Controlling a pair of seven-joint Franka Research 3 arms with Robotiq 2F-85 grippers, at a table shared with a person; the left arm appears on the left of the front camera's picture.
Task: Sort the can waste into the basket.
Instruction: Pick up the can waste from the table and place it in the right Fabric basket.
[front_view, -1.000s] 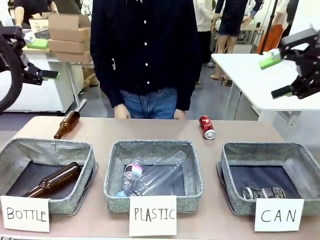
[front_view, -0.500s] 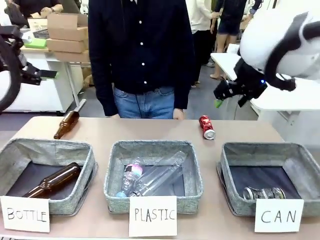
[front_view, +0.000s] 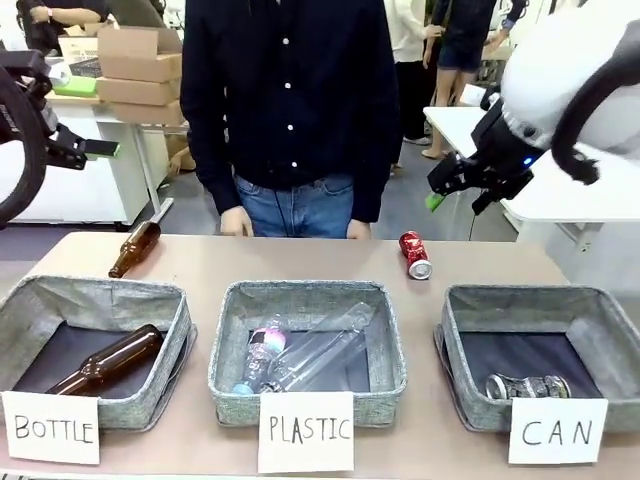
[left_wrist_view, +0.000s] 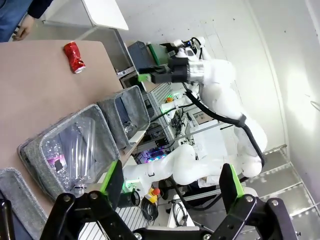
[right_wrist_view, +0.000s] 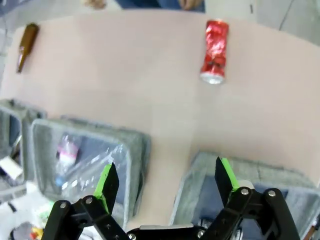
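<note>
While gaping wide and empty, right gripper (right_wrist_view: 165, 167) over table (right_wrist_view: 125, 75), red can (right_wrist_view: 215, 52) at one o'clock, left gripper (left_wrist_view: 171, 167) likewise.

Red can (front_view: 414, 254) lies beyond the CAN basket (front_view: 530, 298)

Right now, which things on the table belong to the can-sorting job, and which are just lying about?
Job:
red can, on the table behind the baskets
dark can, already in the CAN basket

Lying about:
loose brown bottle on the table
BOTTLE basket holding a second brown bottle
PLASTIC basket holding clear plastic bottles
</note>
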